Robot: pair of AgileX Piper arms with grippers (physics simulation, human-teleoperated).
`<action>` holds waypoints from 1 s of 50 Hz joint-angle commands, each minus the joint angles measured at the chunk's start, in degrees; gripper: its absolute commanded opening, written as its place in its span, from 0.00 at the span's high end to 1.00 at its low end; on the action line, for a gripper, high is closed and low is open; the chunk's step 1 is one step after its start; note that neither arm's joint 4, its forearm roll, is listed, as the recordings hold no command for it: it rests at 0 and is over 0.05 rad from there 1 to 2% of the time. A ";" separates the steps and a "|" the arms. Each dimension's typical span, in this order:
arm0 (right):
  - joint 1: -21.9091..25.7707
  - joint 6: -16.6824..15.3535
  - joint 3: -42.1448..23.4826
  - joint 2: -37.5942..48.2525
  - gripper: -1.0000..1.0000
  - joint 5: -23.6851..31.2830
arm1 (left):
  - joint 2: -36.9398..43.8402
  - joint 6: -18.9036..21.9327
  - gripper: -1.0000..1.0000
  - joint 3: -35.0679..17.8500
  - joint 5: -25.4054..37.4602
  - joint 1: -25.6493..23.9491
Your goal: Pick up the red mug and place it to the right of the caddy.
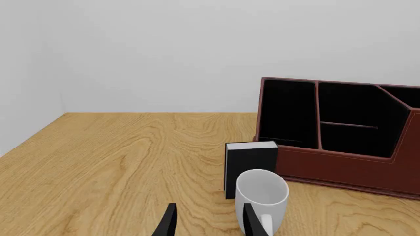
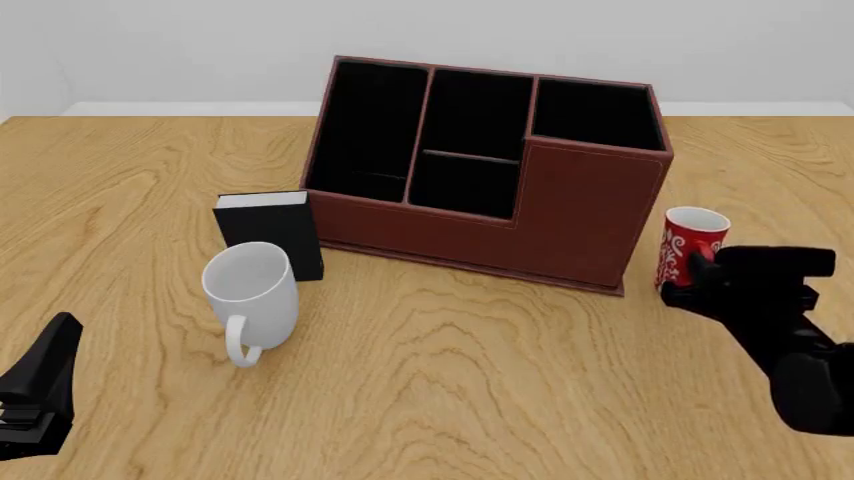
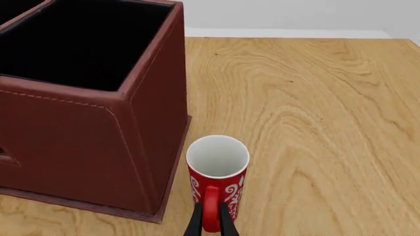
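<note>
The red mug [image 2: 693, 240] with white swirls stands upright just to the right of the caddy [image 2: 577, 210], a small gap between them. In the right wrist view the red mug [image 3: 217, 169] shows its white inside, its handle facing the camera, beside the caddy's wall [image 3: 85, 142]. My right gripper [image 3: 210, 222] is shut on that handle, one thin finger on each side; in the front view the right gripper [image 2: 697, 276] hides the mug's base. My left gripper [image 1: 208, 223] is open with nothing between its fingers, low at the near left table edge [image 2: 44, 390].
A plain white mug [image 2: 251, 285] stands in front of a small black book [image 2: 271, 235], left of the caddy's front. In the left wrist view the white mug [image 1: 261, 194] sits just beyond one finger. The caddy [image 1: 341, 162] lies behind the book [image 1: 251, 160].
</note>
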 commanded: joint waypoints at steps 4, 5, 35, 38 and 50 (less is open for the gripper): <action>0.60 1.41 1.81 1.03 1.00 -1.61 | 0.00 0.00 0.00 0.00 0.00 0.00; 0.71 1.64 2.04 0.91 1.00 -1.67 | 0.00 0.00 0.00 0.00 0.00 0.00; 1.88 3.56 8.28 1.14 1.00 -6.11 | 0.00 0.00 0.00 0.00 0.00 0.00; 2.10 3.63 8.47 1.84 1.00 -6.90 | 0.00 0.00 0.00 0.00 0.00 0.00; 2.28 4.12 8.71 3.96 1.00 -8.83 | 0.00 0.00 0.00 0.00 0.00 0.00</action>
